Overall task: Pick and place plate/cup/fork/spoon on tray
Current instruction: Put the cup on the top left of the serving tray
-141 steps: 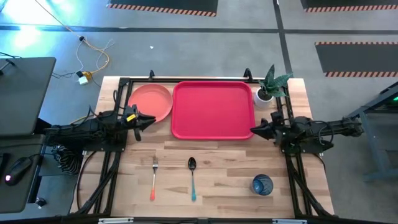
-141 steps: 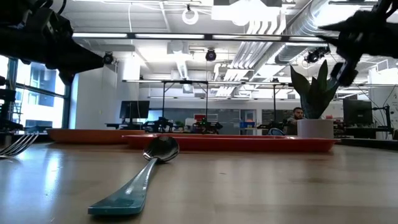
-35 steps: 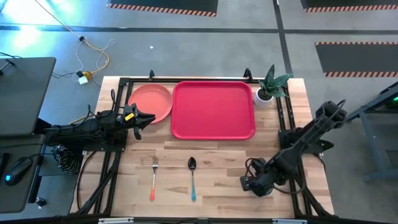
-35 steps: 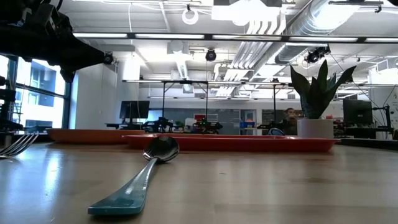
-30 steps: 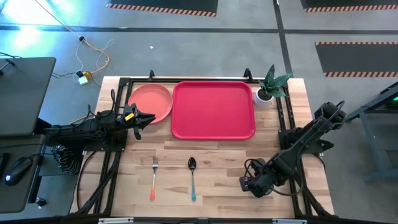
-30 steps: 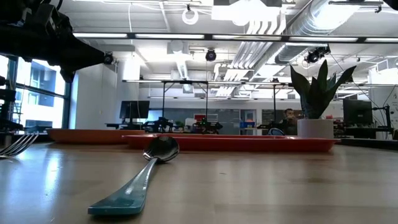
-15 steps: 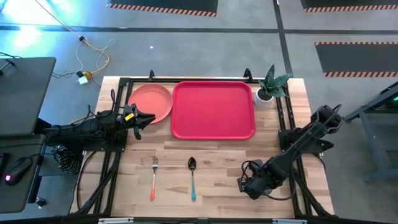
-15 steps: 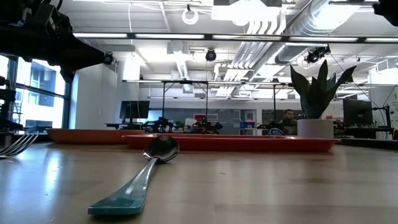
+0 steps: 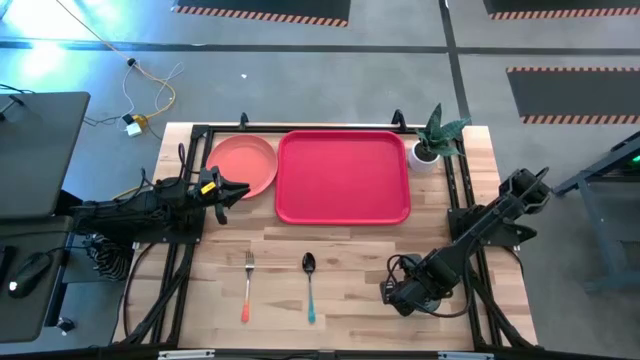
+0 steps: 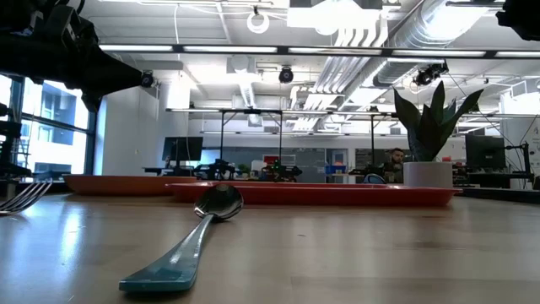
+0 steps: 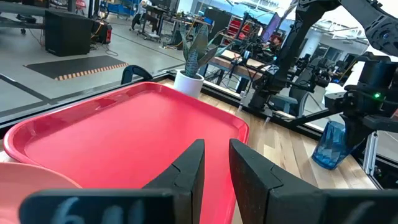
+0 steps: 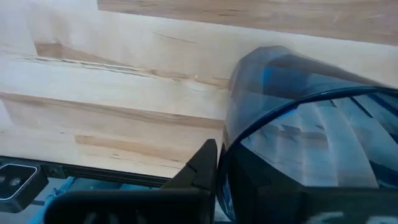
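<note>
Cup (image 12: pixel 305 124): hidden under right gripper (image 9: pixel 402 296) in high view; rim cut off by edge in right wrist view. Only one right finger (image 12: pixel 200 165) shows; 2nd not seen, grip state unclear. Fork (image 10: pixel 21 196): low view shows tines only, handle off-frame. Plate (image 11: pixel 31 186): sliver at corner of left wrist view, rest cut off. Person (image 10: pixel 398 160) in low-view bkgd, too small for detail.

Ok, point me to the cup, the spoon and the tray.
cup (image 11: pixel 328 144): left wrist view, on its blue side wall.
spoon (image 9: pixel 309 264): high view, on its dark bowl.
tray (image 9: pixel 342 176): high view, on the middle of its bare red floor.
</note>
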Robot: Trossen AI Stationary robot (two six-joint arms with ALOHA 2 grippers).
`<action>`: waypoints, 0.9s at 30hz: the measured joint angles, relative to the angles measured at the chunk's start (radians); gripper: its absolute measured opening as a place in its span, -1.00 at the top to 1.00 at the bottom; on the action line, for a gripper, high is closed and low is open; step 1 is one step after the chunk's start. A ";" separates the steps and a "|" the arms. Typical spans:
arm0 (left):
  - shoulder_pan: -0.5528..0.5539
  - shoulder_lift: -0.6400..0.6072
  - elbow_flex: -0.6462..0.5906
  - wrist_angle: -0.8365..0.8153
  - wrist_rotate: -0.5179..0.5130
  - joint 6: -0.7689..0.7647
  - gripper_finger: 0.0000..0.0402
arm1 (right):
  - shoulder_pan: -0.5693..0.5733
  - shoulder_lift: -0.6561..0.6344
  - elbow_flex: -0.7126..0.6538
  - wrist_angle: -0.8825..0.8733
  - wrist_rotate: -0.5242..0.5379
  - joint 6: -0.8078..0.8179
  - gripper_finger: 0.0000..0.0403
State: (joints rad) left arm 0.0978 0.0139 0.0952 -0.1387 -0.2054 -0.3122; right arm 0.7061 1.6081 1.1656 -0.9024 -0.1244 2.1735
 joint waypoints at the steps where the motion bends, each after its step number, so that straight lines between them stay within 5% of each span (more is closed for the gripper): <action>1: 0.000 0.000 0.000 0.000 0.000 0.000 0.69 | -0.002 0.000 0.000 0.000 -0.002 0.000 0.96; 11: 0.000 0.000 0.000 0.000 -0.001 0.000 0.69 | -0.029 0.002 0.081 -0.071 0.046 -0.019 0.99; 27: 0.000 0.000 0.000 0.000 -0.033 0.000 0.69 | -0.178 0.002 0.313 -0.193 0.364 -0.306 1.00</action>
State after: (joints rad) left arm 0.0978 0.0136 0.0952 -0.1387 -0.2382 -0.3126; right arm 0.5282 1.6100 1.4785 -1.0957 0.2398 1.8670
